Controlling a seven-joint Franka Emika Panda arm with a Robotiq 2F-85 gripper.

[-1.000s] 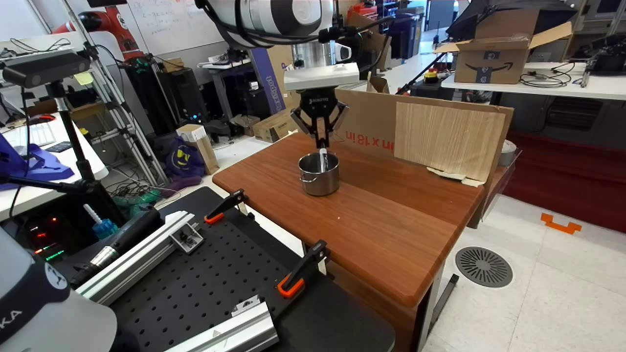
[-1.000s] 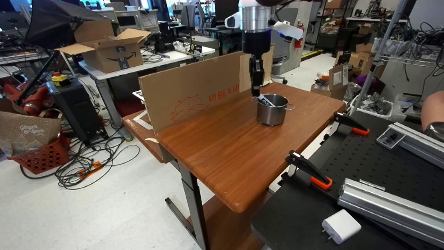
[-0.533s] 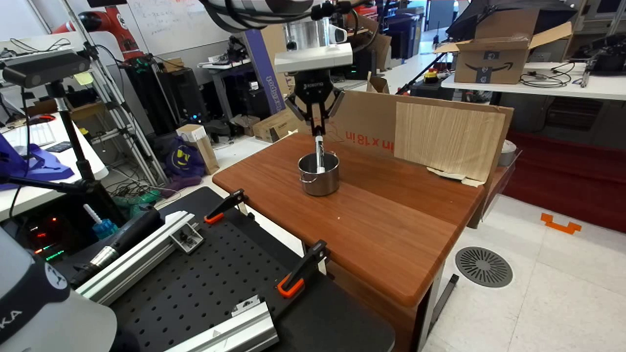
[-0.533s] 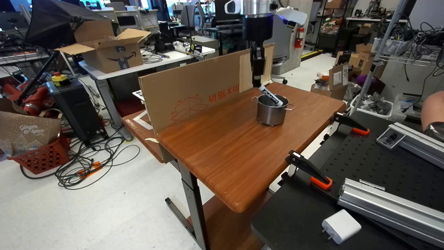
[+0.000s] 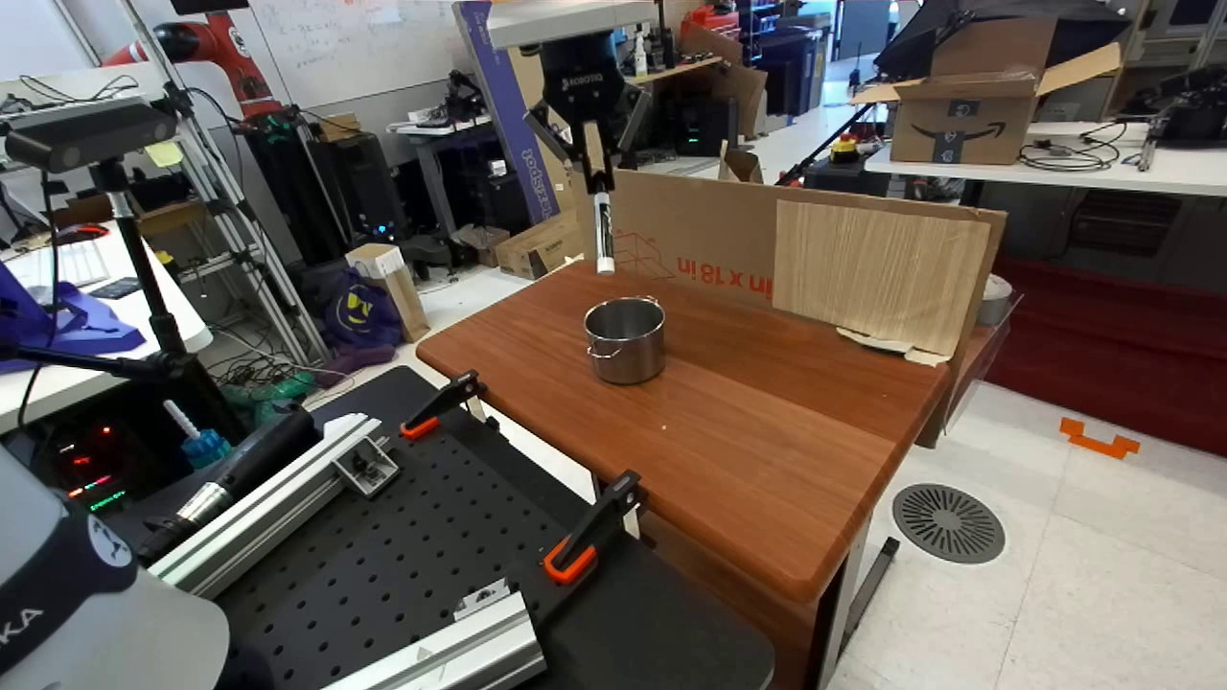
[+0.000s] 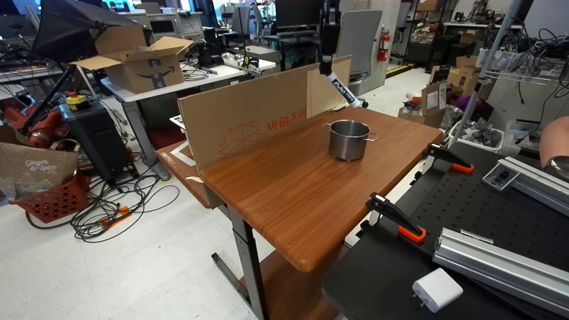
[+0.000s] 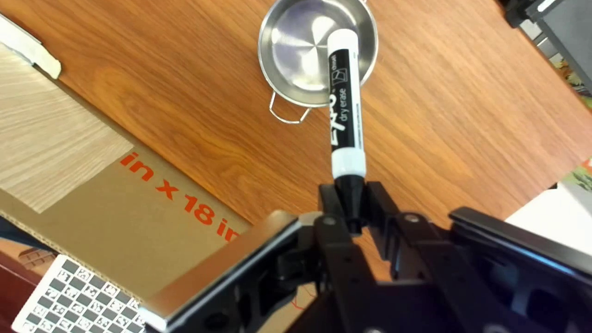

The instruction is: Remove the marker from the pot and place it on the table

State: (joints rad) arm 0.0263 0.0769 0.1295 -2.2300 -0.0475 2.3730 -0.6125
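Note:
My gripper (image 5: pixel 599 180) is shut on the black cap end of a white and black dry-erase marker (image 5: pixel 603 233). In an exterior view the marker (image 6: pixel 344 90) hangs tilted from the fingertips (image 6: pixel 326 70), its free white end above the pot's height and apart from it. The small silver pot (image 5: pixel 628 359) stands upright on the reddish-brown table (image 5: pixel 767 470); its wall also shows in an exterior view (image 6: pixel 346 147). In the wrist view the marker (image 7: pixel 343 101) points from the fingertips (image 7: pixel 352 199) across the pot (image 7: pixel 296 55) and covers part of it. The pot's visible inside holds nothing.
A cardboard sheet (image 5: pixel 709 225) with a wood-patterned panel (image 5: pixel 877 273) stands along one table edge. A black perforated board (image 5: pixel 441 537) with orange-tipped clamps (image 5: pixel 585 527) adjoins the opposite edge. A white charger (image 6: pixel 438 290) lies on the black board.
My gripper has risen with the marker and moved left in an exterior view. The marker's lower end, inside the pot before, is now out and above it. The pot has not moved.

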